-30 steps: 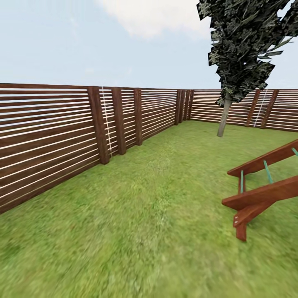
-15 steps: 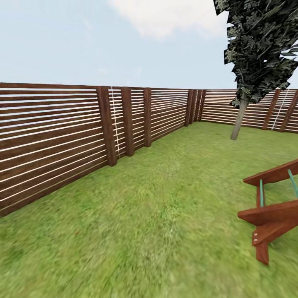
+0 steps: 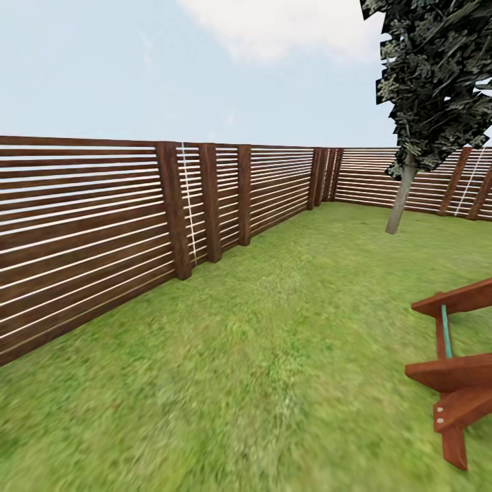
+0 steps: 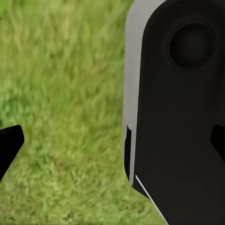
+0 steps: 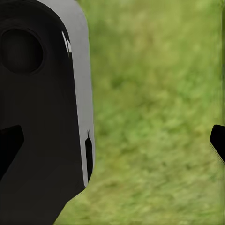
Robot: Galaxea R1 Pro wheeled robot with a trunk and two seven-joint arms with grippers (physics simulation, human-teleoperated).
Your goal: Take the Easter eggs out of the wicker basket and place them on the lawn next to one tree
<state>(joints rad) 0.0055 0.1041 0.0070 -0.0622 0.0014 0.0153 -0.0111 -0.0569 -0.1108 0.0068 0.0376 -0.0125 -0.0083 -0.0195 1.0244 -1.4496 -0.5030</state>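
We looked across the lawn (image 3: 273, 328), a wide stretch of mottled green grass that ran right up to the foot of the fence (image 3: 89, 225). The fence was brown, built of horizontal slats between thick posts. It turned a corner far from us, so it closed the grass in on two sides.

A tree (image 3: 402, 201) stood on the grass just in front of the far run of the fence, a little way along from that corner. Its grey-brown trunk leaned slightly, and its dark leafy canopy rose well above the top slat. Well apart from the fence, out on the open grass, we saw the end of a red-brown wooden frame (image 3: 454, 383) with a teal rod (image 3: 445, 331) set between two of its beams. The picture's edge cut off the rest of it. Above the fence the sky was pale blue with a white cloud (image 3: 273, 27).

From the left wrist, the left gripper (image 4: 112, 150) was spread wide with nothing in it. One dark fingertip (image 4: 8, 145) sat at each side of the picture, with blurred grass below and a black and grey robot panel (image 4: 178, 117) behind. The right gripper (image 5: 112, 140) was spread just as wide and was just as bare, over the same grass.
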